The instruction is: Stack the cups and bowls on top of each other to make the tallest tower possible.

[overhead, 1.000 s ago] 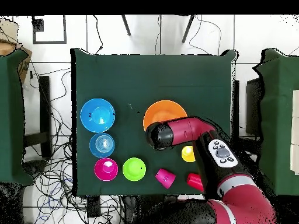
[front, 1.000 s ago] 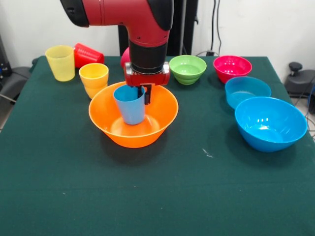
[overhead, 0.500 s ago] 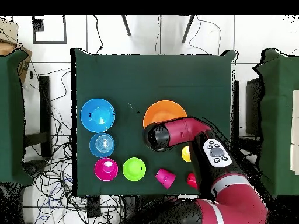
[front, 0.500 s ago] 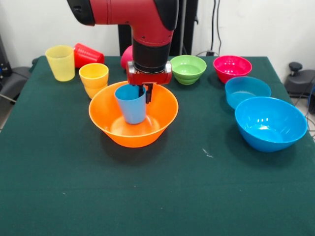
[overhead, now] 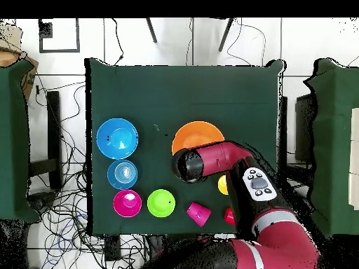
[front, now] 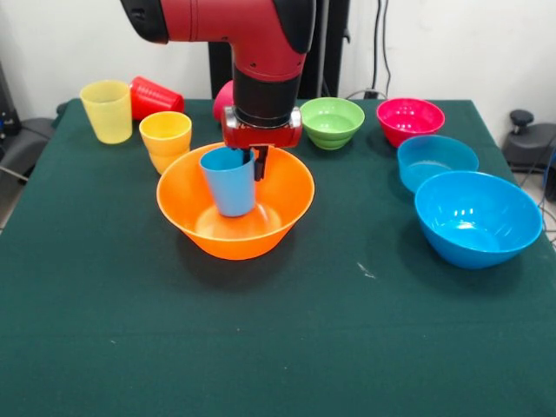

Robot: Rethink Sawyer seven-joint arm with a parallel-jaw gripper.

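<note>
The large orange bowl (front: 235,228) (overhead: 198,132) sits mid-table. Upright inside it is the light blue cup (front: 228,182), its base just above the bowl's floor. My gripper (front: 251,165) comes straight down and is shut on the cup's right rim, one finger inside and one outside. In the overhead view the arm hides both the cup and the gripper. The large blue bowl (front: 477,217) (overhead: 117,138) and the small blue bowl (front: 437,160) (overhead: 123,174) stand at the right in the front view. A golden yellow cup (front: 166,139) stands just left of the orange bowl.
A yellow cup (front: 106,110) and a red cup (front: 156,95) on its side are at the back left. A pink cup (front: 222,101) (overhead: 198,213) lies behind the arm. A green bowl (front: 331,122) and a magenta bowl (front: 410,120) stand along the back.
The gripper and the light blue cup have barely moved within the orange bowl. Everything else is where it was.
</note>
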